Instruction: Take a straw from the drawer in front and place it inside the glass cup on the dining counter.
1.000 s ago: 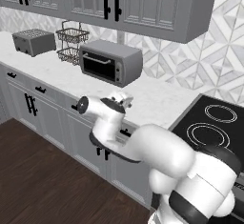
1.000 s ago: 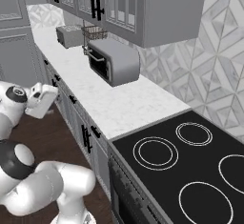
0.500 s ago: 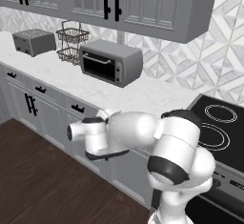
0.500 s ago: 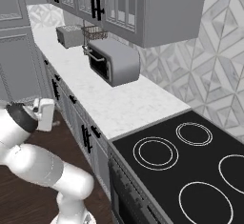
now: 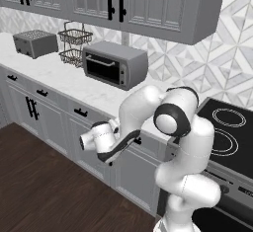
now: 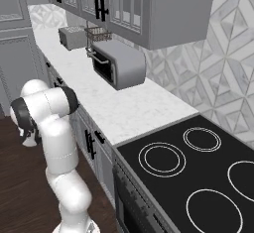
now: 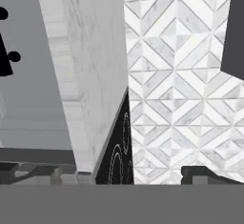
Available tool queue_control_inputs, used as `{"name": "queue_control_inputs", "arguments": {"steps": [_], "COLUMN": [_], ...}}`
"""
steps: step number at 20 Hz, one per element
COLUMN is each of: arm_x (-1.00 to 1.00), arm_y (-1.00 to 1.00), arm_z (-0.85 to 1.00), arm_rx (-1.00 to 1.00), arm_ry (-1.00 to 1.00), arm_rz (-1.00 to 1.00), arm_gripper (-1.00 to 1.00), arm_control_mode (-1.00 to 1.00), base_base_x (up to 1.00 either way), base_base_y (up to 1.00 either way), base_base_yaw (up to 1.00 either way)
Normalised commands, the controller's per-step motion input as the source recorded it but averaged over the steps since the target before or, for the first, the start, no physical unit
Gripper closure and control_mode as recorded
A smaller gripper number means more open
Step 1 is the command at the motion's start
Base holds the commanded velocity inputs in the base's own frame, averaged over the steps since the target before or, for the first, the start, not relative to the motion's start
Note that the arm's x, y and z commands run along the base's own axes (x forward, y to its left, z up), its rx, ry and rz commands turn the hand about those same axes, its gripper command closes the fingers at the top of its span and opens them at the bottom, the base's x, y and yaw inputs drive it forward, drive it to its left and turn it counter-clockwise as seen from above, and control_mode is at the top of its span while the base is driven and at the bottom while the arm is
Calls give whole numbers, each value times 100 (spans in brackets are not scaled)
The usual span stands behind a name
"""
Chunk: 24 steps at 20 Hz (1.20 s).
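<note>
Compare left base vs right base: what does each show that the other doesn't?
Left base: the row of drawer fronts seen face-on, and a broad stretch of dark wood floor.
Right base: the cooktop with four burner rings, and a tall grey cabinet at the counter's far end.
Both: toaster oven, toaster, wire basket, white counter, arm.

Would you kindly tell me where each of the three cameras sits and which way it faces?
Left base view: behind the arm's left, looking down over the white marble counter and grey toaster oven; the white arm bends low, open gripper before the grey drawer fronts.
Right base view: behind its right, over the black cooktop; the arm stands at left.
Hand view: rolled sideways, along counter edge toward the patterned backsplash; dark fingertips at bottom.
Both base views share the toaster oven and counter.
</note>
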Motion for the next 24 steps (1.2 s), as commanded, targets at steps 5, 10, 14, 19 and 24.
{"name": "queue_control_inputs", "arguments": {"steps": [5,10,14,19,24], "arm_x": [43,24,0,2,30], "arm_y": [0,2,22,42,48], "arm_z": [-47,-57,-67,-66,-56], "arm_rx": [-26,-20,-9,-6,-11], "arm_ry": [0,1,12,7,0], "arm_rz": [-16,-11,-5,-1,-2], "arm_gripper": [-100,-100,-100,-100,-100], "arm_control_mode": [-100,-100,-100,-100,-100], "base_base_x": [0,0,0,0,0], "base_base_y": [0,0,0,0,0], "base_base_yaw": [0,0,0,0,0]}}
